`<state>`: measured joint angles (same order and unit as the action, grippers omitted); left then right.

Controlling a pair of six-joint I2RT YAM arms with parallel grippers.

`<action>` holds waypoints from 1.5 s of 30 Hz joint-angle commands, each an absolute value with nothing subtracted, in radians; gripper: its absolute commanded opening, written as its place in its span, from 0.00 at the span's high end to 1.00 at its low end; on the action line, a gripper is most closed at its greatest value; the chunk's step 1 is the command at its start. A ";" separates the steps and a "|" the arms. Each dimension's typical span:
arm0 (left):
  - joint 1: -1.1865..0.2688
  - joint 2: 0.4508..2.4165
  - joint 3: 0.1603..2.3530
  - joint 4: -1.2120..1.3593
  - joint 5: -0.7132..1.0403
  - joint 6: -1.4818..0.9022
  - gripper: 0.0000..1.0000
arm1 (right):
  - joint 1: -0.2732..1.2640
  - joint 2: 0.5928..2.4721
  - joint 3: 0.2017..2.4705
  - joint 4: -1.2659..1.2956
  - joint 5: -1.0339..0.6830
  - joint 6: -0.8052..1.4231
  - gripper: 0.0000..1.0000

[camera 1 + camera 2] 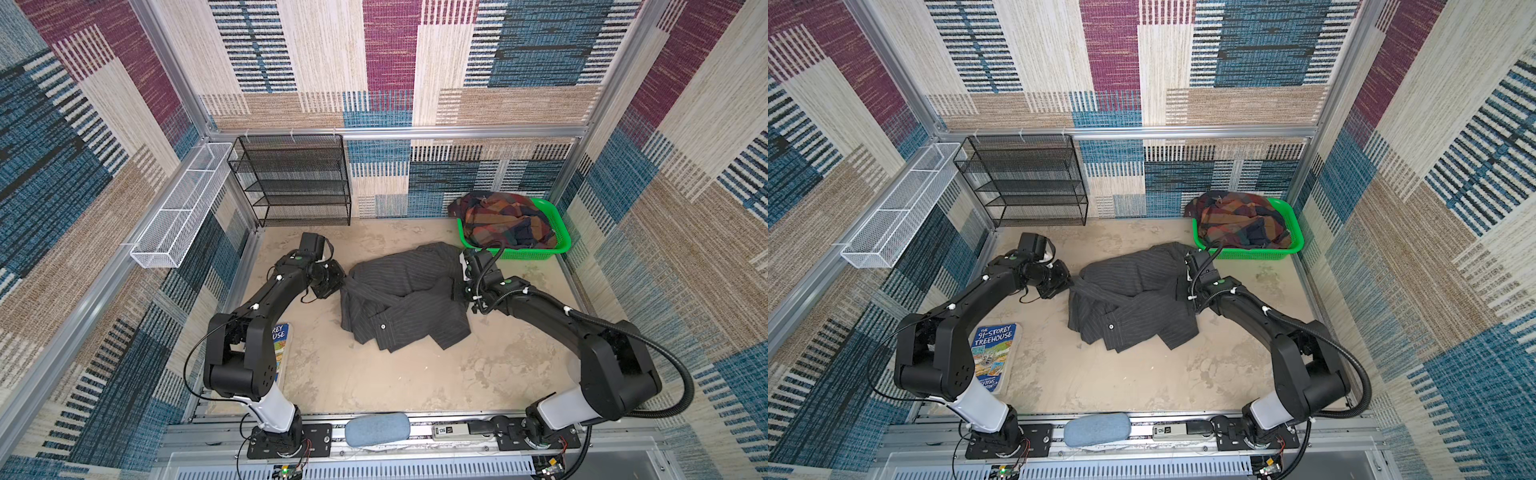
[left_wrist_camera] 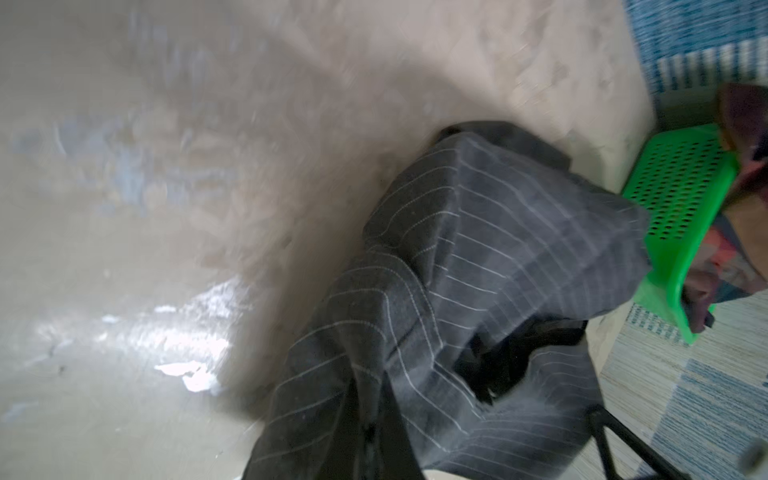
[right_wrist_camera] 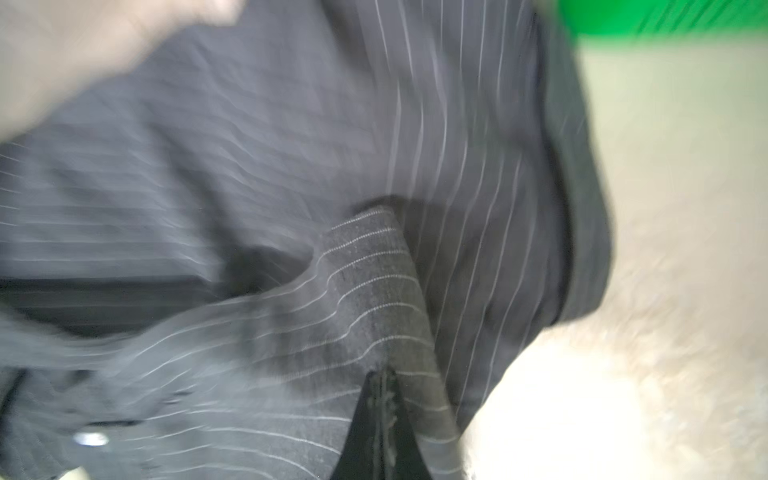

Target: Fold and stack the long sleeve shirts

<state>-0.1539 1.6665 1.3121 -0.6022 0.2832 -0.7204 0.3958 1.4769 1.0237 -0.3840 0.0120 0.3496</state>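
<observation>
The left jaws and right jaws each pinch the charcoal shirt [image 1: 407, 291] at frame centre (opposite edges); better to lift together, keeping cloth taut.

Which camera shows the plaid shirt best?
Both top views: the plaid shirt lies heaped in the green basket, sharp and unobstructed. The left wrist view catches only a blurred edge of it; the right wrist view shows none.

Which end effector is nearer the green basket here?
Right. The right end effector pinches the pinstriped shirt just in front of the green basket, by its front corner. The left end effector sits at the shirt's opposite edge, farther away.
</observation>
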 commanded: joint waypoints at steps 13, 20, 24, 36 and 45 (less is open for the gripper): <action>-0.160 1.684 1.857 -0.976 0.203 -0.173 1.00 | 0.359 1.429 1.464 -0.602 -0.030 0.206 1.00; -0.195 1.559 1.572 -0.960 0.039 -0.202 1.00 | 0.367 1.336 1.275 -0.645 -0.310 0.256 1.00; -0.198 1.532 1.408 -0.894 0.037 -0.265 1.00 | 0.401 1.279 1.038 -0.609 -0.402 0.303 1.00; -0.199 1.569 1.350 -0.868 0.026 -0.337 1.00 | 0.470 1.179 1.009 -0.705 -0.165 0.455 0.52; -0.208 1.577 1.346 -0.853 0.043 -0.363 1.00 | 0.819 1.398 1.129 -0.716 0.017 0.551 0.48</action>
<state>-0.2058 1.5723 1.3453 -0.8642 0.0322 -0.3420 0.7452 1.3579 1.1172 -0.7116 -0.0681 0.4950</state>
